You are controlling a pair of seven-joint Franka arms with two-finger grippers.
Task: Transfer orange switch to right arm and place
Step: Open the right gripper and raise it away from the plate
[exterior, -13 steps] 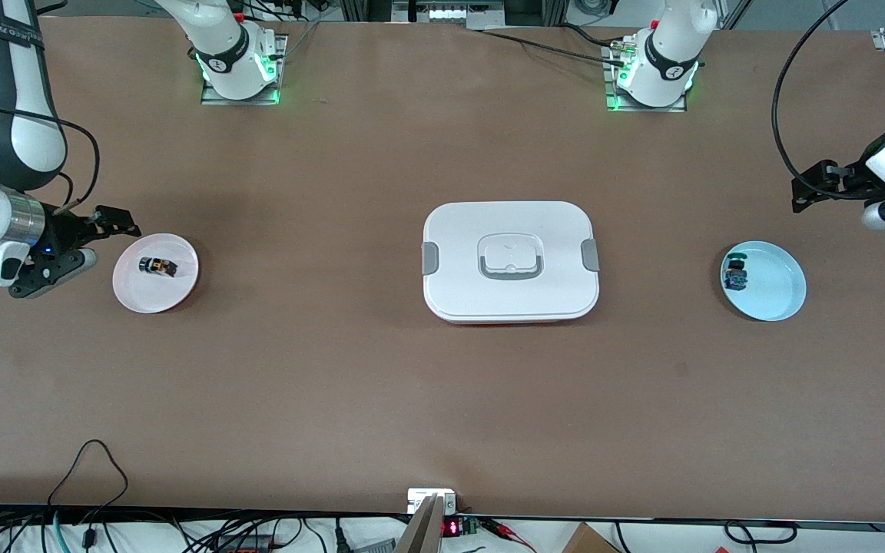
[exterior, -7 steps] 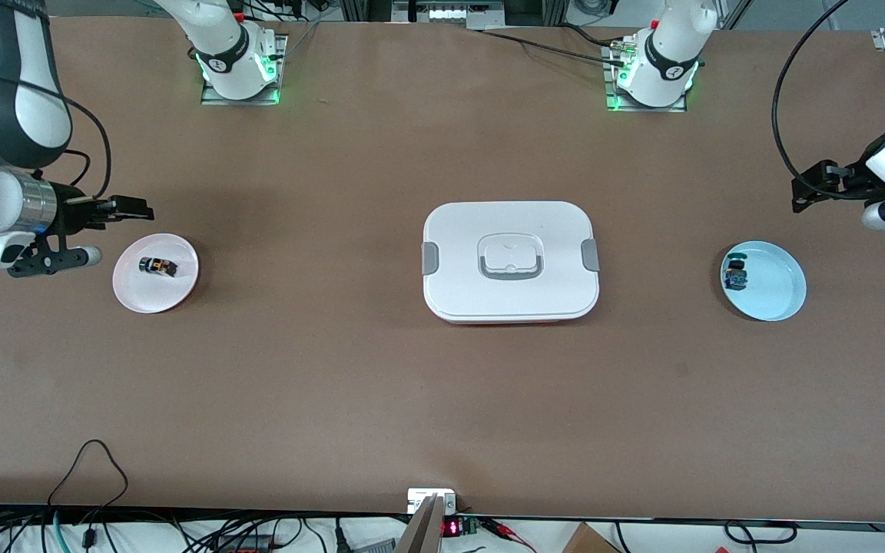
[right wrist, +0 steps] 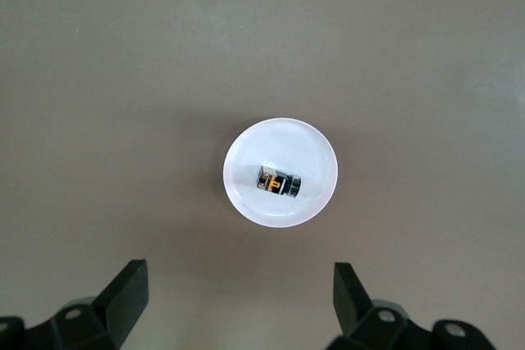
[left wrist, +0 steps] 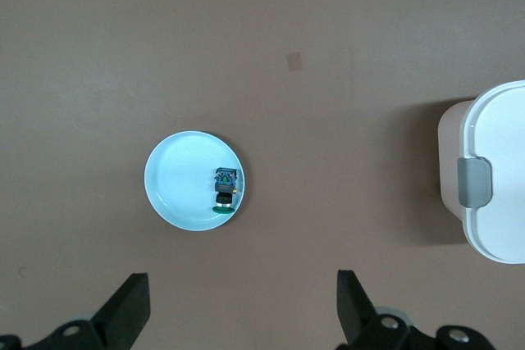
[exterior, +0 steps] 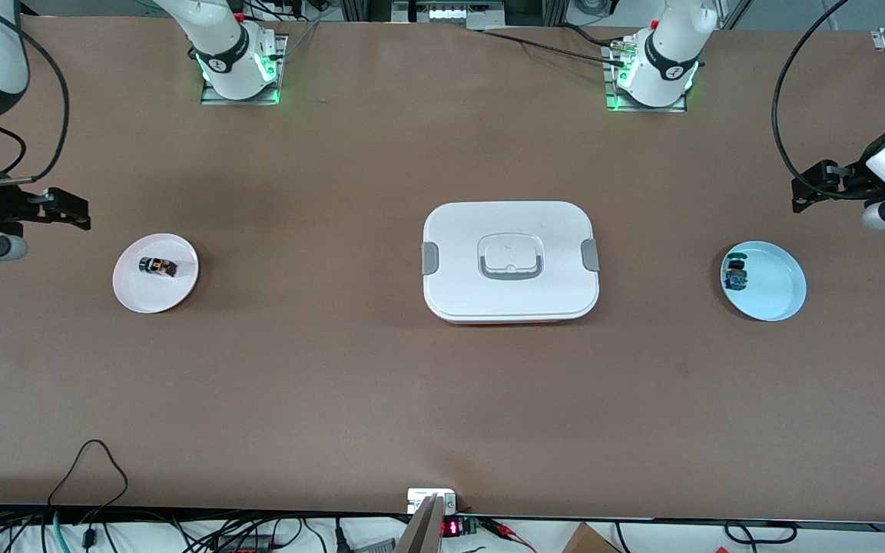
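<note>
The orange switch [exterior: 157, 266] [right wrist: 278, 183] lies on its side in a small pale pink plate [exterior: 175, 295] [right wrist: 283, 138] toward the right arm's end of the table. My right gripper [exterior: 49, 227] [right wrist: 238, 275] hangs open and empty over bare table beside that plate, clear of it on the table-end side. My left gripper [exterior: 803, 196] [left wrist: 242, 280] waits open and empty high over the table near the light blue plate [exterior: 782, 296] [left wrist: 176, 186].
A black switch with blue-green parts [exterior: 736, 275] [left wrist: 225, 190] lies in the light blue plate at the left arm's end. A white lidded box [exterior: 510, 223] [left wrist: 500, 120] with grey clips sits mid-table. Cables hang along the table's near edge.
My right gripper has drawn back from the pink plate's rim toward the table's end, still open. The orange switch stays on the plate. The left arm has not moved.
</note>
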